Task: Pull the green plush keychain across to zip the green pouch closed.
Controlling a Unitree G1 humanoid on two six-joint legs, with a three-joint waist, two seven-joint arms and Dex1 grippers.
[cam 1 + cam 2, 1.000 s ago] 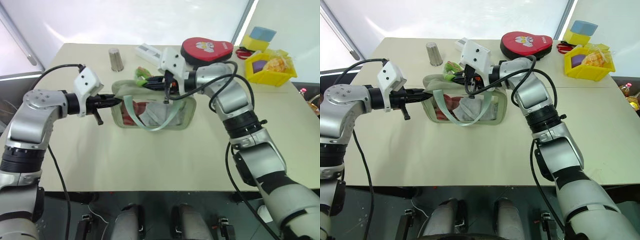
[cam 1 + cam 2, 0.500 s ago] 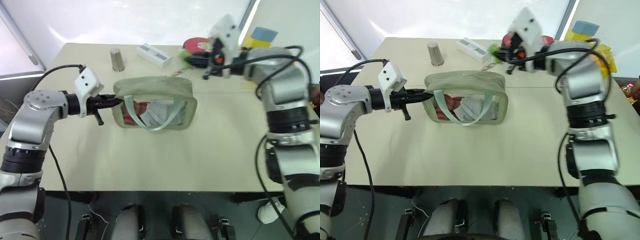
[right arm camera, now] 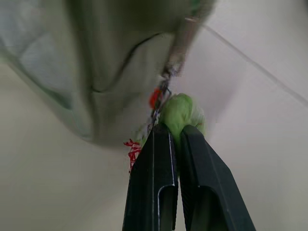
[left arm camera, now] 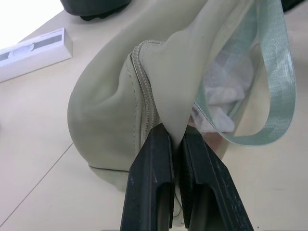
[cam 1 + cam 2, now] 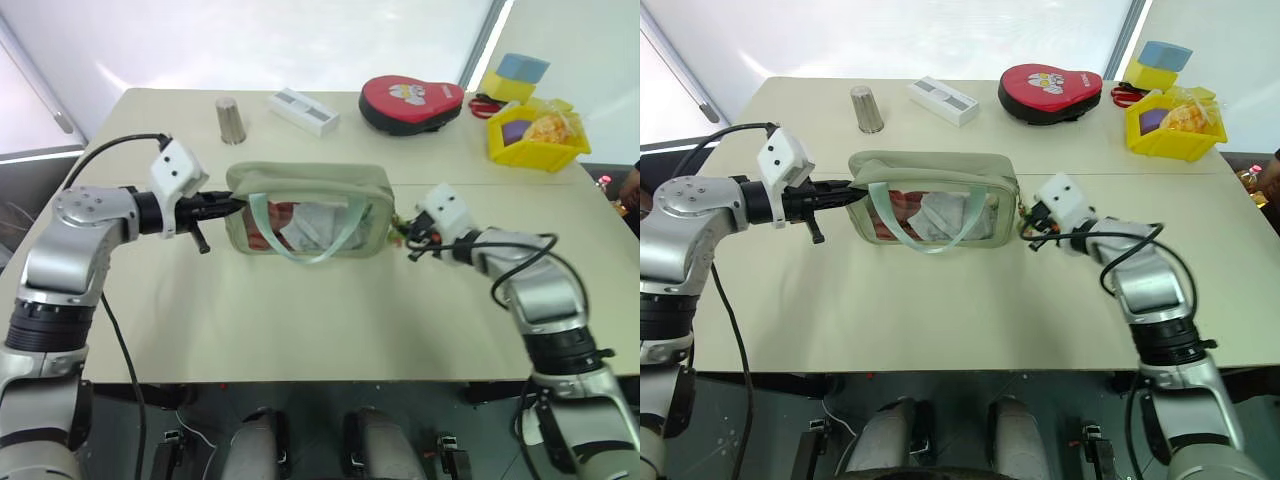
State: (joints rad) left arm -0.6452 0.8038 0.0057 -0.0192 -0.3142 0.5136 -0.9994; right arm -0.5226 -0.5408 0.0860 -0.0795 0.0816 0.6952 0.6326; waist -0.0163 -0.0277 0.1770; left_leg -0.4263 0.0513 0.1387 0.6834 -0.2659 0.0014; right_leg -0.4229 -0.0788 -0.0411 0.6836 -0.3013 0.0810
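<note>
One green pouch [image 5: 308,212] and one green plush keychain [image 3: 182,111] are counted on the bench [image 5: 300,320]. The left pincer [image 4: 175,144] is clamped on the pouch's fabric at its 9 o'clock end. The right pincer [image 3: 177,139] is pinched shut on the keychain, at the pouch's 3 o'clock end. At 12 o'clock, a metal cup [image 5: 231,120], a white box [image 5: 303,109] and a red case [image 5: 411,103] are seen; a yellow bin [image 5: 535,138] is set at 2 o'clock.

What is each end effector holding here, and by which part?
Left end effector pinches the green pouch at its end fabric beside the zipper; right end effector pinches the green plush keychain.
</note>
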